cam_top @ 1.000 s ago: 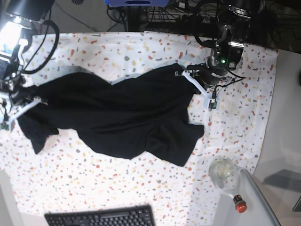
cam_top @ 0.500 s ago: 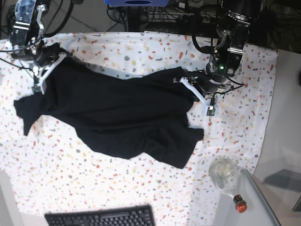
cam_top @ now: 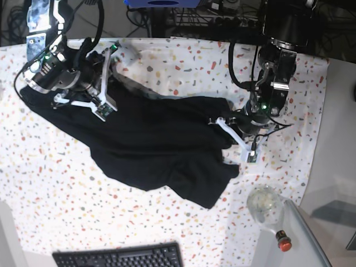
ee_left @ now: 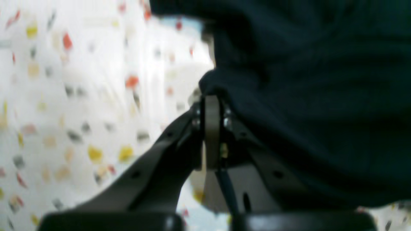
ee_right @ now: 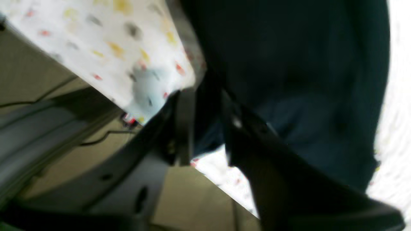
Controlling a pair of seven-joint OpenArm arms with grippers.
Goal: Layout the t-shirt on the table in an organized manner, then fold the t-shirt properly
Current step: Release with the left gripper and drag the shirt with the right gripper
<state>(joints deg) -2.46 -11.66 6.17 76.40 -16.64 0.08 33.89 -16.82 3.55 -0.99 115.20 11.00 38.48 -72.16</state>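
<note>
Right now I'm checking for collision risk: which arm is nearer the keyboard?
Left. The left gripper sits up and right of the keyboard, across the t-shirt; the right gripper is by the far edge.

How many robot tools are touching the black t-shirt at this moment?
2. The left tool pinches the t-shirt at its right edge in the base view. The right tool is at its upper left corner, jaws parted around the cloth. No other tool is visible.

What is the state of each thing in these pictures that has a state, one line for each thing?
the t-shirt: bunched and wrinkled on the table, not yet laid flat or folded.
left gripper: shut, pinching an edge of the t-shirt.
right gripper: jaws apart, dark cloth between them.
keyboard: lying at the near edge, untouched.
</note>
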